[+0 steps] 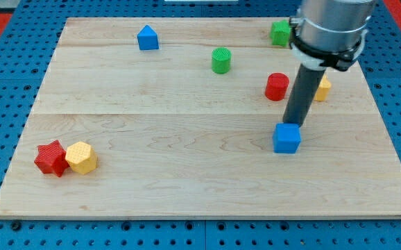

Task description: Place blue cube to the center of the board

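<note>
The blue cube sits on the wooden board, right of the board's middle and a little toward the view's bottom. My tip is at the cube's top right edge, touching or nearly touching it from the view's upper right. The dark rod rises from there to the grey arm body at the view's top right.
A red cylinder and a yellow block, partly hidden by the rod, lie just above the cube. A green cylinder, a green block and a blue house-shaped block lie near the top. A red star and yellow hexagon lie at the bottom left.
</note>
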Controlling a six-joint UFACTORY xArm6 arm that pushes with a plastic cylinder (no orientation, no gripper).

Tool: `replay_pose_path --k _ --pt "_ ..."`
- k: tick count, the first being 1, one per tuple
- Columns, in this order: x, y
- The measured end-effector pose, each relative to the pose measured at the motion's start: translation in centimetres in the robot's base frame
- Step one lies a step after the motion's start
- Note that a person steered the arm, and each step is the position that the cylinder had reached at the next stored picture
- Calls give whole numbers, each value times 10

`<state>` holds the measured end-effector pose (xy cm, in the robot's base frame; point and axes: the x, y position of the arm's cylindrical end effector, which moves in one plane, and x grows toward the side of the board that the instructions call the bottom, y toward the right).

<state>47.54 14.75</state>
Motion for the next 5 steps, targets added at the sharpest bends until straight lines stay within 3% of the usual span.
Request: replay_pose_path --k 1,3,5 --pt "32 34" --pt "24 -96" --pt "-71 -115"
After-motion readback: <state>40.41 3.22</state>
